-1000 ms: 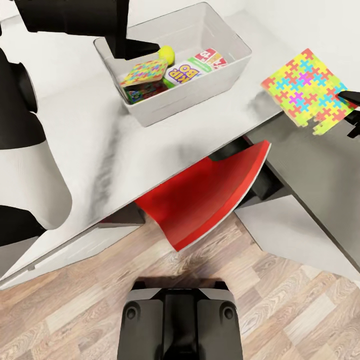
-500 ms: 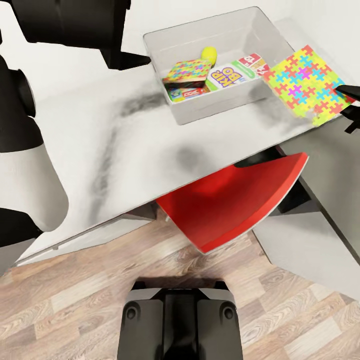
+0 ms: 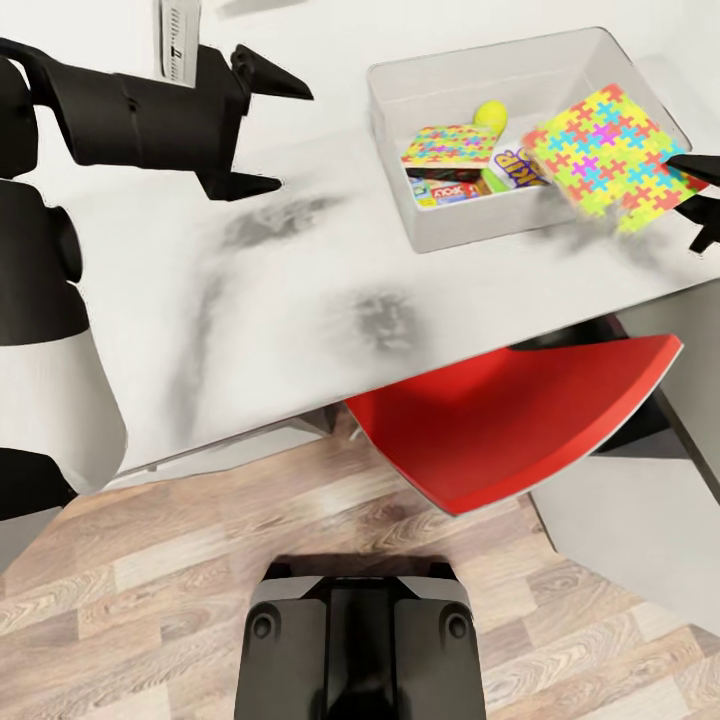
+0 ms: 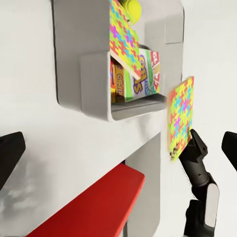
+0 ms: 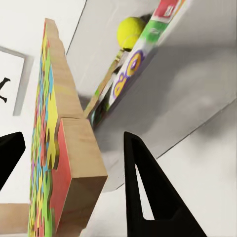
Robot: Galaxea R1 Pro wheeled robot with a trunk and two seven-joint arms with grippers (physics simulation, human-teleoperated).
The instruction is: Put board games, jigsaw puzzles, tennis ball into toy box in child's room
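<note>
The head view has swung since a second ago. The jigsaw puzzle (image 3: 608, 155), pinched by one corner in the right gripper (image 3: 700, 200), now overlaps the toy box (image 3: 440, 232) rim instead of hanging beside it, tilted, long axis toward the box. The right wrist view shows its wooden edge (and the tennis ball (image 5: 134, 31)). The left gripper (image 3: 262, 135) hovers spread wide, holding nothing.

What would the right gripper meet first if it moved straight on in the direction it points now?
Probably the toy box. The right gripper holds the jigsaw puzzle ahead of it, already above the box's near rim, so the puzzle would likely arrive first; depth is unclear.
</note>
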